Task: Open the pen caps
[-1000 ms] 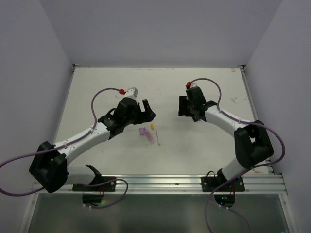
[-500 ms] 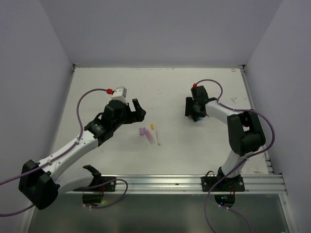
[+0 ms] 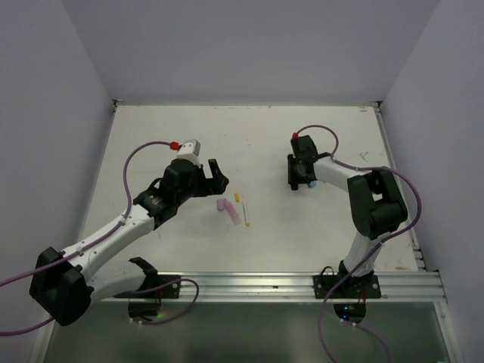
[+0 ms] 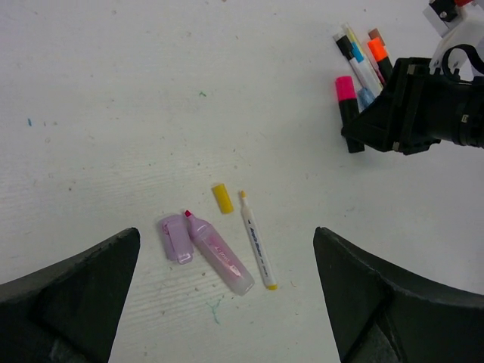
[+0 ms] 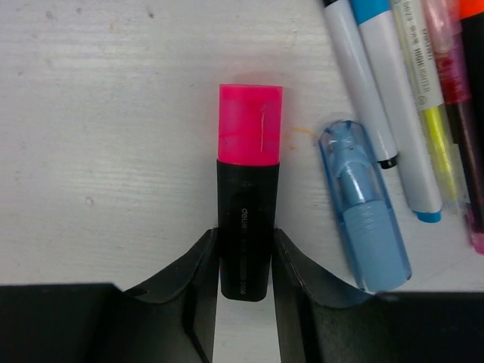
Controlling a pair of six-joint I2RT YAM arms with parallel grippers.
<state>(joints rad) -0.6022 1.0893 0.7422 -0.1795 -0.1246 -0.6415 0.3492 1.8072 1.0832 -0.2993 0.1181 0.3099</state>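
Note:
A stubby black highlighter point(image 5: 244, 219) with a pink cap point(image 5: 250, 125) lies on the table. My right gripper point(image 5: 244, 253) is shut on its black body, both fingers against its sides, cap still on. Next to it lie a capped blue highlighter point(image 5: 363, 219) and several thin pens point(image 5: 393, 91). The left wrist view shows that pink cap point(image 4: 345, 88) and an orange cap point(image 4: 377, 50). My left gripper point(image 4: 227, 261) hangs wide open above an uncapped lilac highlighter point(image 4: 221, 253), its loose lilac cap point(image 4: 175, 238), a loose yellow cap point(image 4: 222, 198) and an uncapped white pen point(image 4: 257, 240).
The white table point(image 3: 265, 136) is walled at the back and both sides. The uncapped items point(image 3: 233, 208) lie mid-table between the arms. The pen cluster sits under the right gripper point(image 3: 301, 184). A metal rail point(image 3: 249, 286) runs along the near edge.
The right jaws have closed in onto the black highlighter. The left arm drew back to the left about a second ago and opened fully; it has hardly moved since.

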